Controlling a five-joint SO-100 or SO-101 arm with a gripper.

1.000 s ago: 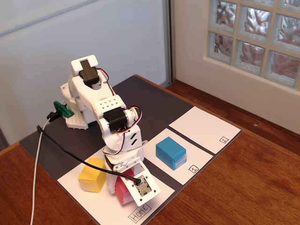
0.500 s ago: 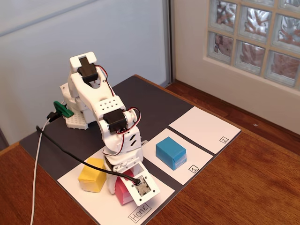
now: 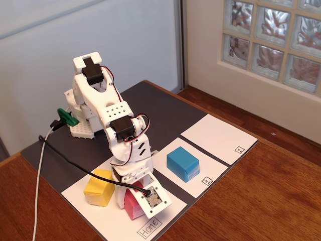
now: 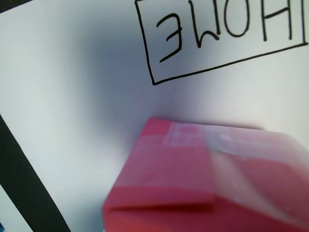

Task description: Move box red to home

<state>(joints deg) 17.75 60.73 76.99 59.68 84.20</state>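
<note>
box red [image 3: 131,205]: on home [image 3: 103,220], directly under the gripper [image 3: 131,201], label just near-right
fingers: hidden, grip state — cannot tell

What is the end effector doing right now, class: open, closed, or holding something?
End effector: down around the red box on the HOME sheet; open, closed or holding cannot be told.
</note>
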